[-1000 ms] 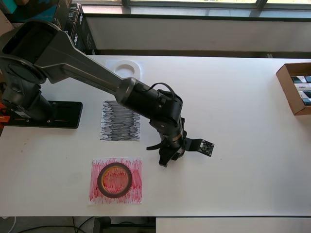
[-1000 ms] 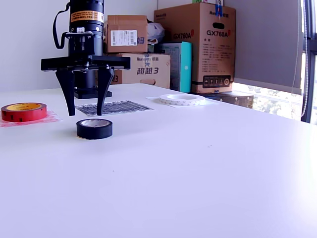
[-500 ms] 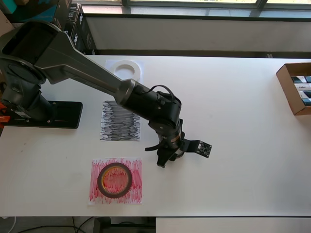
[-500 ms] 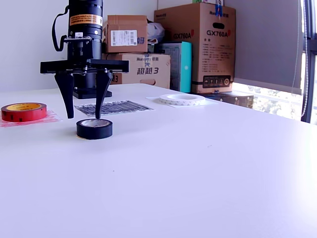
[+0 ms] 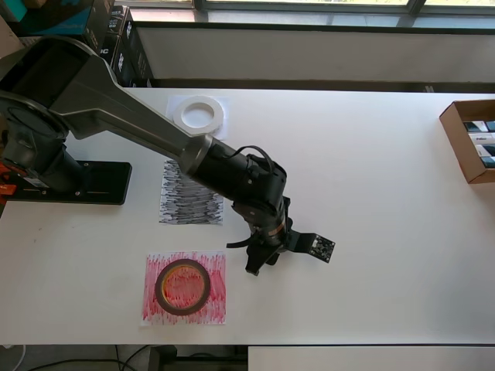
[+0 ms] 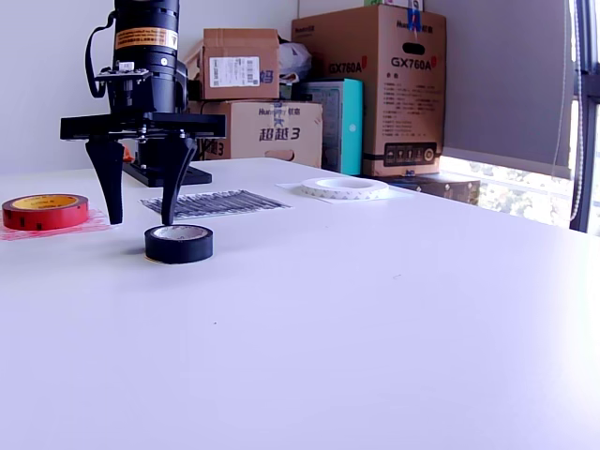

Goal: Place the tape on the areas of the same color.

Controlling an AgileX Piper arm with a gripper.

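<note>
The small black tape roll (image 6: 178, 243) lies flat on the white table; the overhead view hides it under the wrist. My gripper (image 6: 141, 220) hangs open just to the exterior view's left of it, holding nothing, with the nearer fingertip by the roll's left rim. From above, the gripper (image 5: 244, 259) sits right of the red scribbled sheet (image 5: 216, 267). The dark red-brown roll (image 5: 182, 286) (image 6: 44, 211) rests on that sheet. The white roll (image 5: 201, 114) (image 6: 344, 188) lies on the white sheet (image 5: 172, 100). The black scribbled sheet (image 5: 189, 197) (image 6: 216, 202) is bare.
The arm's base plate (image 5: 73, 182) stands at the overhead view's left edge. An open cardboard box (image 5: 470, 139) sits at the far right of the table. Stacked cartons (image 6: 370, 89) stand behind the table in the exterior view.
The open gripper has slid toward the exterior view's left, off the black roll's centre and toward the red sheet. All tape rolls stayed where they were.
</note>
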